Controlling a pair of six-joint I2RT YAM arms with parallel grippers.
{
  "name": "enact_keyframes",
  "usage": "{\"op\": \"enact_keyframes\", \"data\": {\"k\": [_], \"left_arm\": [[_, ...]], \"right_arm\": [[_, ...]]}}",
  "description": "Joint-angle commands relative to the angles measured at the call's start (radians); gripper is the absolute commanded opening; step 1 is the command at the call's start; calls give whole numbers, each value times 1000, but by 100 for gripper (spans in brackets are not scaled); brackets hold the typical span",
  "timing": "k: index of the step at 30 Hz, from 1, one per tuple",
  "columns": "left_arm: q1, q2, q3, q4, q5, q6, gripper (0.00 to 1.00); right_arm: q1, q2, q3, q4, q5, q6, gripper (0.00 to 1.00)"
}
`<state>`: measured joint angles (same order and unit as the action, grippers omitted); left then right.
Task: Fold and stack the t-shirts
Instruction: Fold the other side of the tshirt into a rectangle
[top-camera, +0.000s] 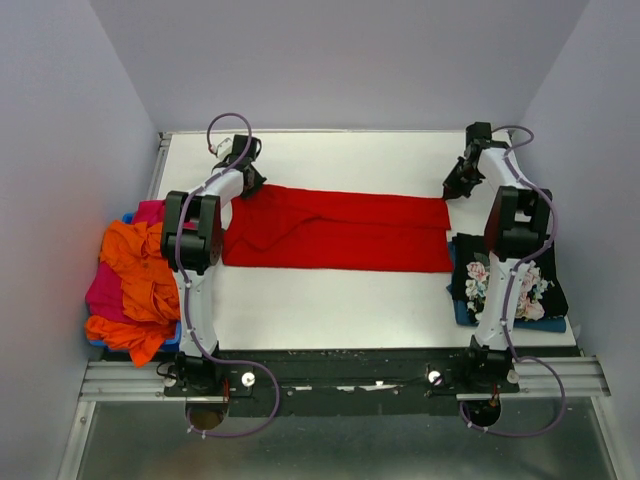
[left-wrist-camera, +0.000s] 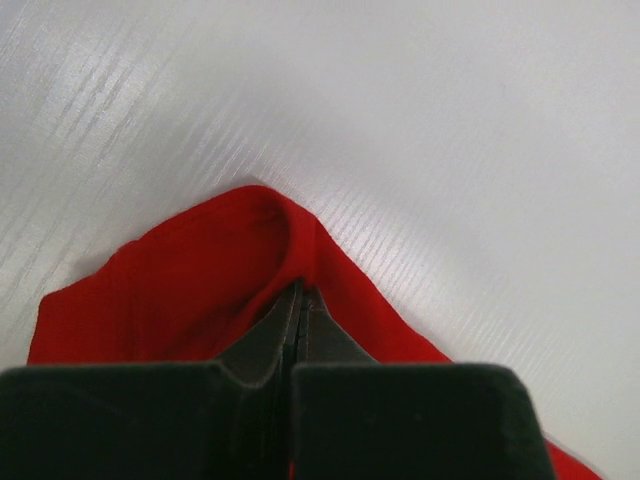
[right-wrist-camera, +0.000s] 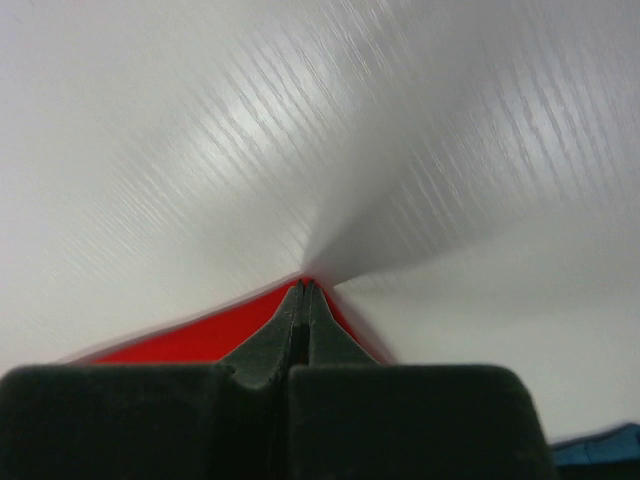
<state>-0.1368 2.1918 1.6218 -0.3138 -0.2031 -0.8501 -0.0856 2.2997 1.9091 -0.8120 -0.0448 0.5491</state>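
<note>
The red t-shirt (top-camera: 335, 230) lay flat across the middle of the worktop (top-camera: 330, 310), with the left hand (left-wrist-camera: 302, 295) clenched on its far-left corner and the right hand (right-wrist-camera: 305, 288) clenched on the very tip of its far-right corner. That thin right pinch might slip on lifting and skew the fold. How much cloth either hand held was hidden.

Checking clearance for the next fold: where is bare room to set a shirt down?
Bare table: a far strip between the red t-shirt and the back wall, and a near strip between it and the arm bases. Crowded: the orange pile at left, the floral t-shirt at right.
</note>
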Motion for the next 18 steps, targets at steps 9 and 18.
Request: {"op": "enact_keyframes", "data": {"k": [9, 18], "left_arm": [[8, 37, 21, 16, 21, 25, 0], [35, -43, -5, 36, -18, 74, 19]], "right_arm": [[-29, 173, 327, -95, 51, 3, 7], [-23, -43, 148, 22, 51, -26, 43]]}}
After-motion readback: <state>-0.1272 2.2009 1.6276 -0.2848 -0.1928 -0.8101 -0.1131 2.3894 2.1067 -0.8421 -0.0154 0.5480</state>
